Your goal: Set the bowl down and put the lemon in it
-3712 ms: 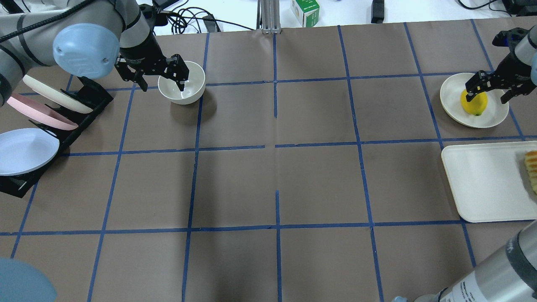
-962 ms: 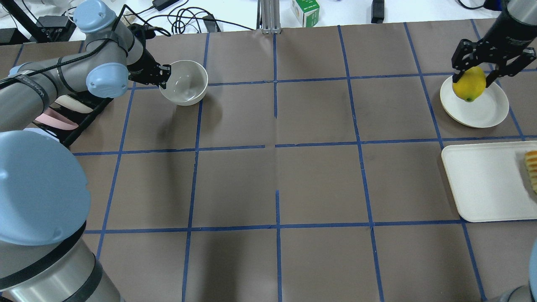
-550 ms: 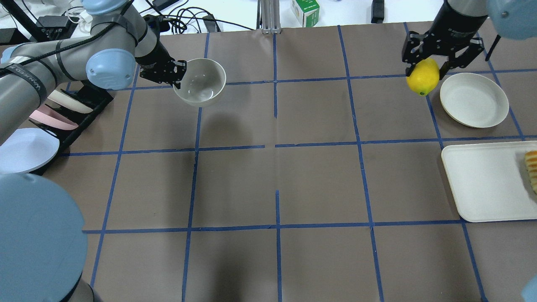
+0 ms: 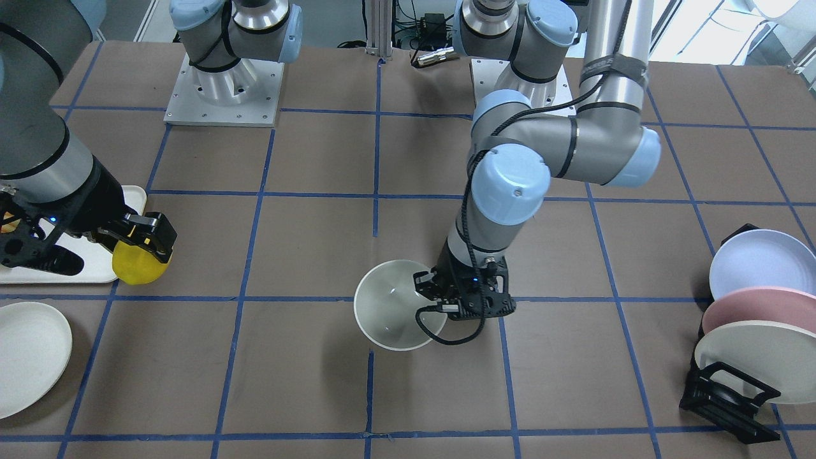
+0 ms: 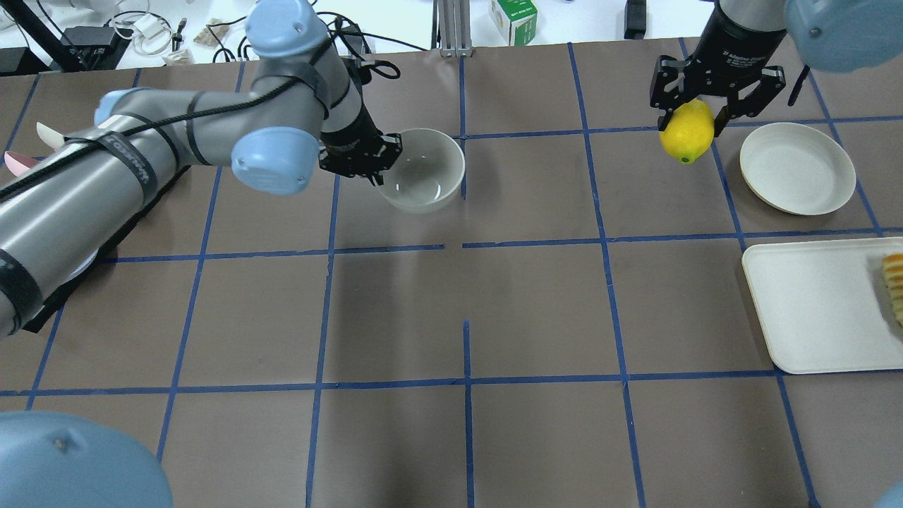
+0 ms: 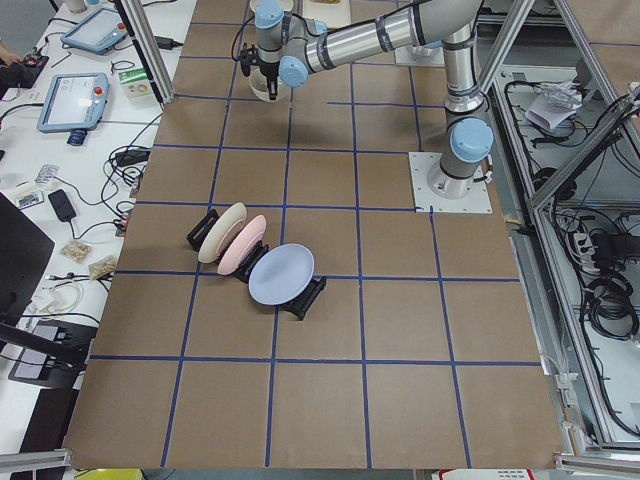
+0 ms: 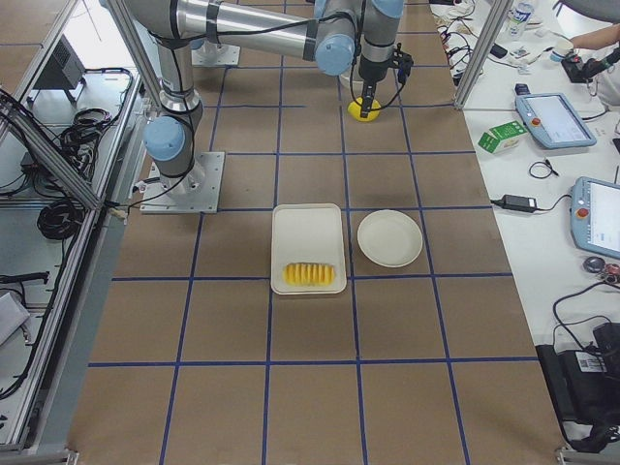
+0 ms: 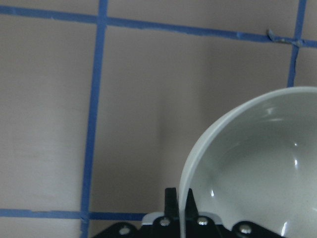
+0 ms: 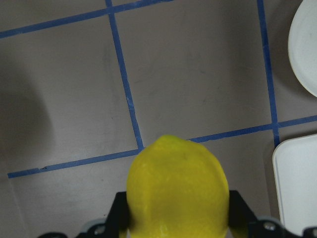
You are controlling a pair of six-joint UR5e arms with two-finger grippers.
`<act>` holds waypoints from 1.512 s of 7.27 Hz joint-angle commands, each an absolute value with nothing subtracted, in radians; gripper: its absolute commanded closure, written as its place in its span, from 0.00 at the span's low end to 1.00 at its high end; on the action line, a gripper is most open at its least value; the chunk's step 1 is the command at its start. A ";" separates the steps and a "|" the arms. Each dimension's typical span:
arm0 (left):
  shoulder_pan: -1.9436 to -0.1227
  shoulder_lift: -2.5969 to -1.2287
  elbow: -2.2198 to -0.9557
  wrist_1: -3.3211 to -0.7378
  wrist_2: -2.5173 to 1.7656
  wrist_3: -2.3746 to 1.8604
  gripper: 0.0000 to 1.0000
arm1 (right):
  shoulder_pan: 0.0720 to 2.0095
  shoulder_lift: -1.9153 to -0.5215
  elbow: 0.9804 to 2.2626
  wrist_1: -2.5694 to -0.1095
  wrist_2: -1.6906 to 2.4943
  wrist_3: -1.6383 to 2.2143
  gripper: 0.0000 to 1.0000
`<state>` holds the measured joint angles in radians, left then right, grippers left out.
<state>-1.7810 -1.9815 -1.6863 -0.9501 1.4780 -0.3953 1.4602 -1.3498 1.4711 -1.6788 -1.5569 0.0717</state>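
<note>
The off-white bowl (image 5: pixel 422 169) hangs above the table near the far middle, upright. My left gripper (image 5: pixel 381 161) is shut on its left rim. It also shows in the front view (image 4: pixel 392 305) and in the left wrist view (image 8: pixel 252 168). The yellow lemon (image 5: pixel 686 130) is held in the air by my right gripper (image 5: pixel 690 120), which is shut on it, left of the flat cream plate (image 5: pixel 797 168). The lemon also shows in the front view (image 4: pixel 137 266) and in the right wrist view (image 9: pixel 177 186).
A white tray (image 5: pixel 818 303) with a ridged golden bread roll lies at the right edge. A black rack with coloured plates (image 4: pixel 752 319) stands on the left side. A green carton (image 5: pixel 513 20) stands beyond the table's far edge.
My left gripper has carried the bowl right, toward the table's middle line. My right gripper has lifted the lemon off the cream plate and moved it left.
</note>
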 commanded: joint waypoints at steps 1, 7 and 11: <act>-1.854 -2.003 -1.817 -0.778 1.476 -0.515 1.00 | 1.463 -1.348 1.476 -1.680 -1.555 0.075 1.00; -1.810 -1.948 -1.791 -0.863 1.474 -0.473 0.00 | 1.662 -1.277 1.470 -1.778 -1.557 0.378 1.00; -1.763 -1.762 -1.505 -1.510 1.556 -0.207 0.02 | 1.798 -1.211 1.471 -1.853 -1.557 0.501 1.00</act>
